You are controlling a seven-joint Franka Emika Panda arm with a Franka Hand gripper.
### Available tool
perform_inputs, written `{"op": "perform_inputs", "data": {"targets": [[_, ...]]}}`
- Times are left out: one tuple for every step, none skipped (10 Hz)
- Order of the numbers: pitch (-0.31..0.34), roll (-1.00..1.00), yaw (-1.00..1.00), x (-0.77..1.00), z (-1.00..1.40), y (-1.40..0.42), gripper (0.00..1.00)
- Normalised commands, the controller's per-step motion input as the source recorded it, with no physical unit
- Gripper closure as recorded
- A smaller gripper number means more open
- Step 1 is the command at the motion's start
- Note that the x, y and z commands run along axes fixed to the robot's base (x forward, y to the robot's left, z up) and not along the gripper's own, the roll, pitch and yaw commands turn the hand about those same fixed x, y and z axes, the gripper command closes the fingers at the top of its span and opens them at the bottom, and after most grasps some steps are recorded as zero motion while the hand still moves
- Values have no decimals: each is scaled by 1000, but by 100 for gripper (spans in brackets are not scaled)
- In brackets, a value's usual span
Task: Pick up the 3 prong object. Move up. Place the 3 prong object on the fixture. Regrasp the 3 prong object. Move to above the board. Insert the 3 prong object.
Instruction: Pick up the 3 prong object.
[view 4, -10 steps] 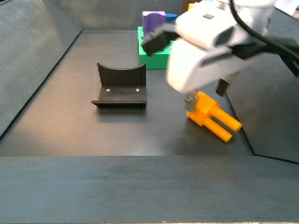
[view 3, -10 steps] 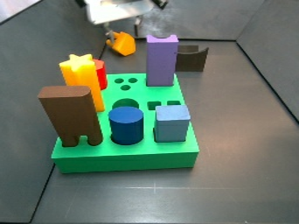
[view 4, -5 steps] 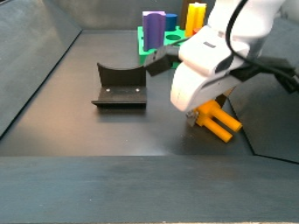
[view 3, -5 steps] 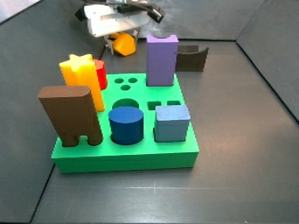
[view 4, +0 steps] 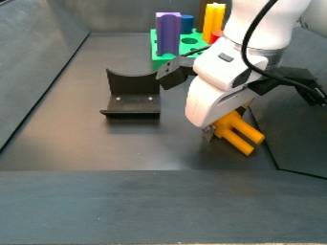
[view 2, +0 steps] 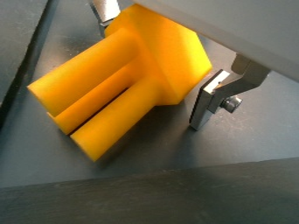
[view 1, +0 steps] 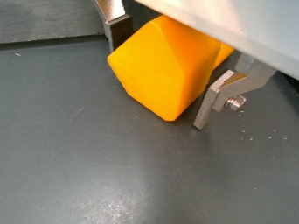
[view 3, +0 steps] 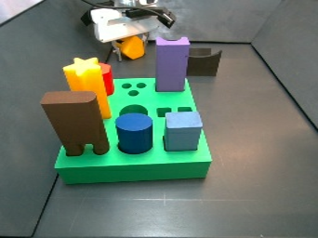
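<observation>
Right between the jaws (view 1: 170, 74) sits the 3 prong object (view 1: 163, 66), an orange block lying on the dark table (view 1: 82, 166); in both wrist views one silver finger (view 2: 216, 96) stands at each flank of its body, and the prongs (view 2: 87, 109) stick out sideways along the floor. The pads do not press the plastic yet, though one plate looks to be touching or very nearly so, the other is mostly cut off by the frame edge. So the jaws bracket the piece, but they are not clenched on it yet.

In a side view the jaws (view 4: 220, 129) are low over the block (view 4: 235, 131), which appears to rest on the floor, so the pick looks under way but not finished.

Off to one side of the jaws, well apart, stands the fixture (view 4: 130, 93), empty. Farther behind is the board (view 3: 149, 139), its three small round holes (view 3: 136, 89) open. Lifting, placing on the fixture, regrasping and inserting all appear left to do.
</observation>
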Motion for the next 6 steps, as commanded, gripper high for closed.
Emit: {"op": "perform_inputs", "data": {"targets": [[0, 0, 9, 0, 0, 0, 0], [0, 0, 91, 0, 0, -91, 0], [0, 0, 97, 0, -26, -169, 0], [-3, -6, 77, -14, -17, -40, 0], [0, 0, 40, 0, 0, 0, 0], [0, 0, 0, 0, 0, 0, 0]]}}
